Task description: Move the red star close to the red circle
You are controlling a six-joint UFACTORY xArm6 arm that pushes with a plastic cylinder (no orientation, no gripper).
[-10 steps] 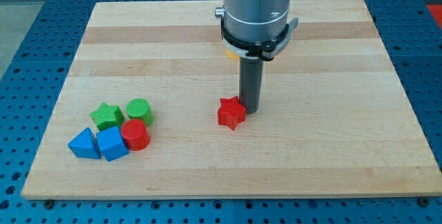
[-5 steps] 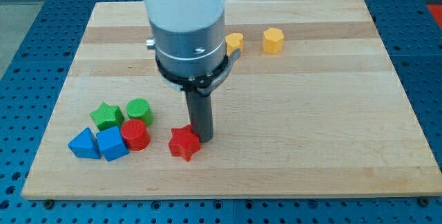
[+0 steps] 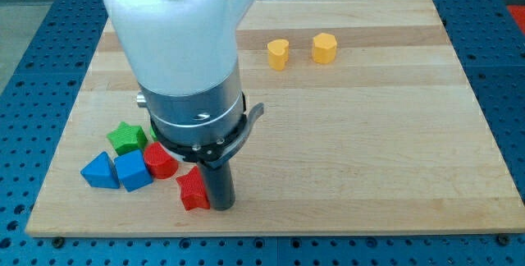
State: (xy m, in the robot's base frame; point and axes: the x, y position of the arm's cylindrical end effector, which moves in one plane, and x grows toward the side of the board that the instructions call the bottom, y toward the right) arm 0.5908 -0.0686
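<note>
The red star [image 3: 193,190] lies near the view's bottom edge of the wooden board [image 3: 394,135], just right of and below the red circle [image 3: 159,162]. The two are very close, perhaps touching. My tip [image 3: 219,205] stands against the star's right side. The arm's body hides part of the red circle and most of the green circle behind it.
A green star [image 3: 126,137], a blue triangle [image 3: 98,171] and a blue block [image 3: 131,171] cluster left of the red circle. A yellow heart [image 3: 278,53] and a yellow hexagon [image 3: 324,48] sit near the view's top.
My tip has moved left and down, pushing the red star from the board's middle to beside the red circle. The arm now covers the green circle.
</note>
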